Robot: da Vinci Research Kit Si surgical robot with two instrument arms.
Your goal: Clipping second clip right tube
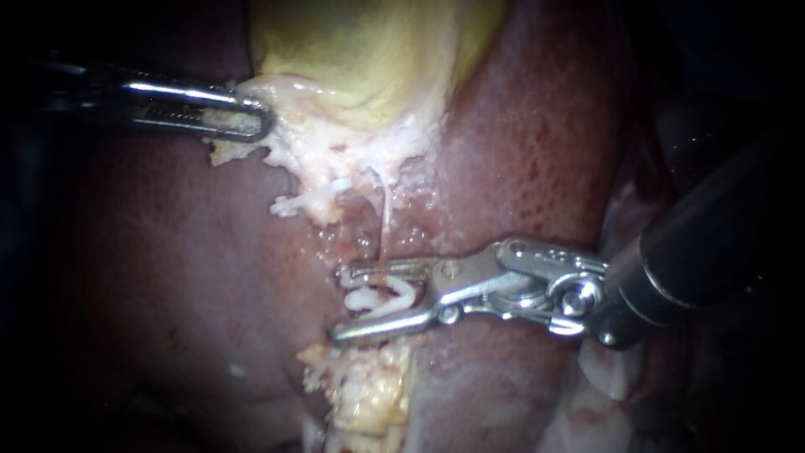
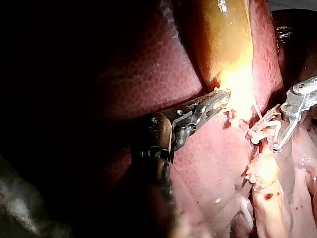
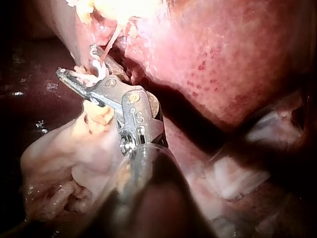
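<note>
The yellow gallbladder (image 1: 369, 50) hangs over the red liver (image 1: 168, 277). A thin pale tube (image 1: 385, 220) runs down from its whitish lower edge. My right instrument (image 1: 362, 299) comes in from the right, its jaws standing apart around this tube. A white clip (image 1: 381, 299) lies between them on the tube, resting against the lower jaw. Another white clip (image 1: 295, 204) sits to the left on a short stump. My left instrument (image 1: 251, 120) has its jaws shut on the pale tissue at the gallbladder's edge. The left wrist view shows that grip (image 2: 220, 99) and the right instrument (image 2: 277, 130).
A lump of yellowish fatty tissue (image 1: 369, 390) lies just below the right instrument's jaws. The liver surface (image 1: 537, 134) rises to the right of the tube, above the right instrument's shaft (image 1: 696, 252). In the right wrist view pale tissue (image 3: 64, 163) lies beside the shaft.
</note>
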